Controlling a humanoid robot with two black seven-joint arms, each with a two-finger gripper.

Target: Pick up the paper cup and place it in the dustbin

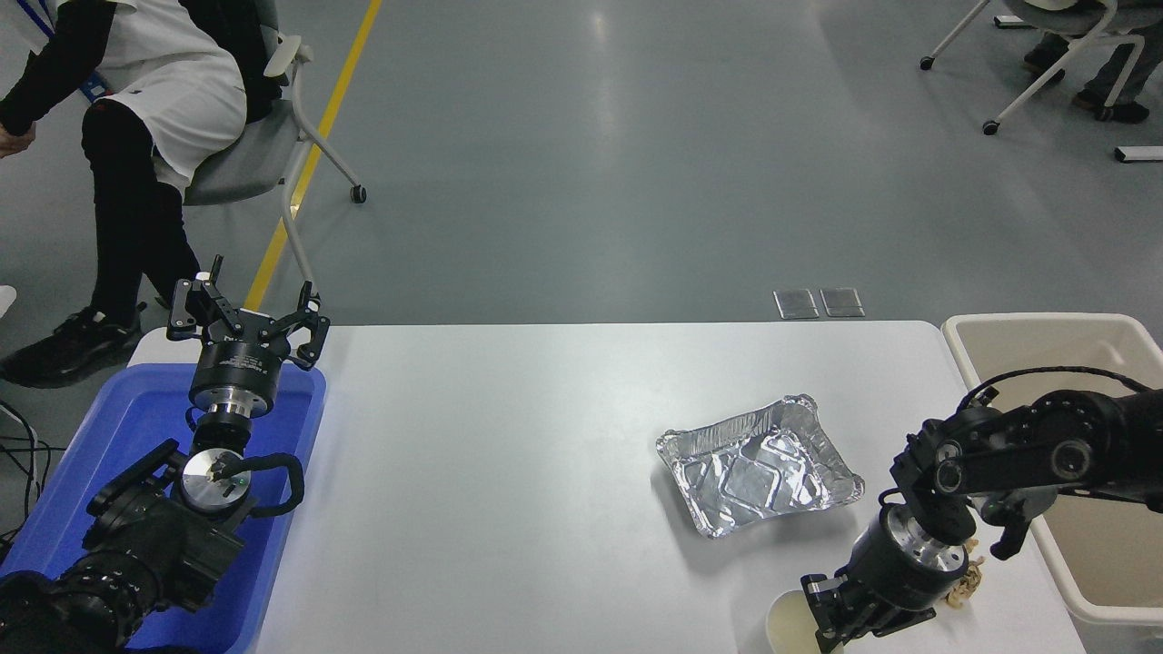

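Gripper, right [840, 618]: you have it pointing down at the near table edge, its black fingers [822, 610] set over the right side of the paper cup [789, 627]. Fingers look drawn close at the cup's rim, but you cannot tell from this angle whether they are clamped on it or only touching. The cup stands upright on the white table [509, 472], pale yellowish inside facing up, its lower part cut off by the picture's edge.

Just right of the wrist, a crumpled tan paper ball [965, 581] lies partly hidden behind the gripper body. Beyond the gripper and a little to its left sits the silver foil tray [759, 465], apart from the cup. Further right of the hand, past the table's edge, stands the beige dustbin [1027, 325]; your right forearm crosses over its near rim. Cup and dustbin are well apart, with the arm and the paper ball between them.

Far to the left of the working hand, your left gripper [245, 318] is parked with fingers spread apart, above the far end of the blue tub [109, 436].

Beyond the table's far left corner, a person [136, 100] sits on a chair [273, 154].
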